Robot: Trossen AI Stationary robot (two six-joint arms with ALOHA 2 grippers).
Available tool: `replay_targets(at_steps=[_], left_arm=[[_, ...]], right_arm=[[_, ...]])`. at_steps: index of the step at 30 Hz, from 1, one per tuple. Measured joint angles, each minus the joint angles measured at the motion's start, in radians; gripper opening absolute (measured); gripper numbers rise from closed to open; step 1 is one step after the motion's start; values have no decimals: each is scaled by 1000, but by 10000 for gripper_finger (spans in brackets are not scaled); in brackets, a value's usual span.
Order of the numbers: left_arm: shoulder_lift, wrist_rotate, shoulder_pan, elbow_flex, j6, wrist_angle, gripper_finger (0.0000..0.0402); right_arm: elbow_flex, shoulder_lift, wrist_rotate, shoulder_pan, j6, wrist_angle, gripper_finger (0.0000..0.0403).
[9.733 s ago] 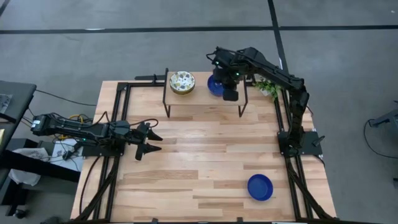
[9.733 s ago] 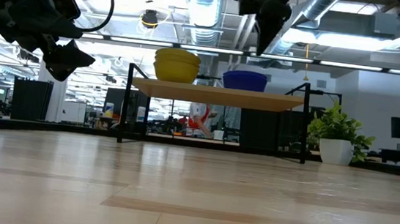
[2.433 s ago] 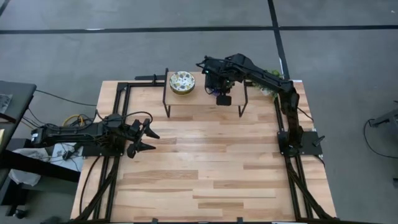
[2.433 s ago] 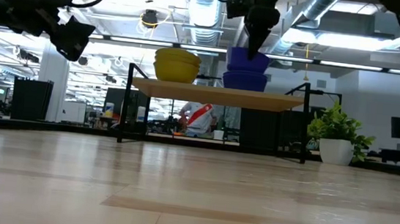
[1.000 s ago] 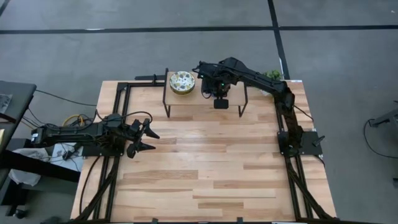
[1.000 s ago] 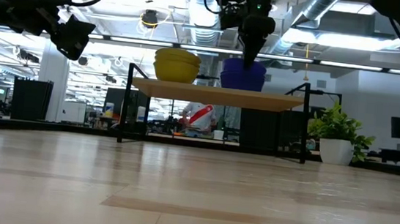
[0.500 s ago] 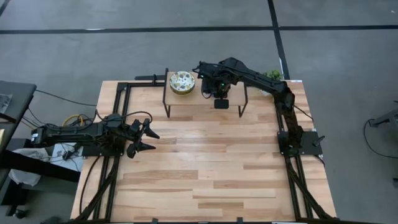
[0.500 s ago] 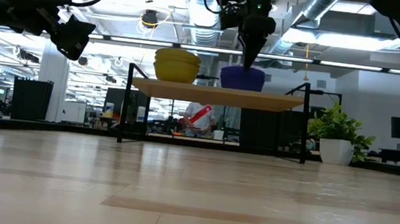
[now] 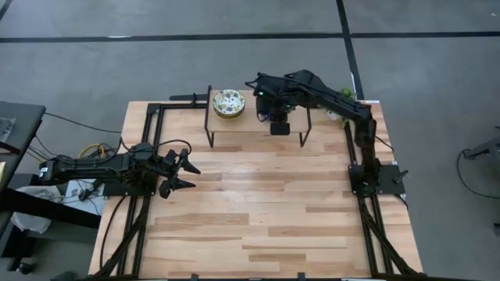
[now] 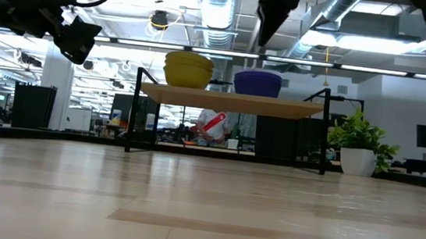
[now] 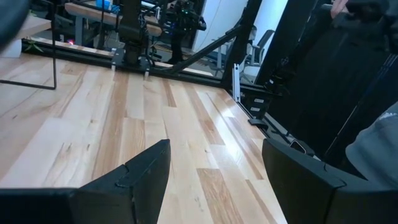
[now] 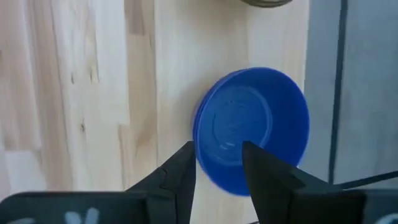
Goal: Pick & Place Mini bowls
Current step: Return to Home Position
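The blue mini bowls [image 10: 258, 83], glossy and round, sat nested in one stack on the flat wooden shelf [image 10: 199, 97], beside the floral bowls [image 9: 228, 103]. The right gripper [image 10: 267, 30] hung clear above them, fingers slightly parted and empty. The left gripper [image 9: 190, 176] hovered over the left side of the table [image 9: 258, 234], fingers spread wide.

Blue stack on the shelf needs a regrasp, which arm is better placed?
Right, probably. The right gripper hangs open directly above the stack of glossy blue round bowls on the wooden shelf. The left gripper waits open near the table's left edge, well away from the shelf.
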Motion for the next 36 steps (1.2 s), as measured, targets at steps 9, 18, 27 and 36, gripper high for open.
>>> replay_targets(at_steps=[9,18,27,36], left_arm=[[-1,8,0,0,-34,0,253],[-2,9,0,53,-24,-2,253],[-37,9,-1,111,10,-114,253],[-207,10,-1,113,53,-243,253]], right_arm=[[-2,-149,-112,-5,203,0,121],[-40,-300,-237,-28,332,51,118],[-500,-481,-240,66,393,380,118],[-982,-773,-234,99,554,718,118]])
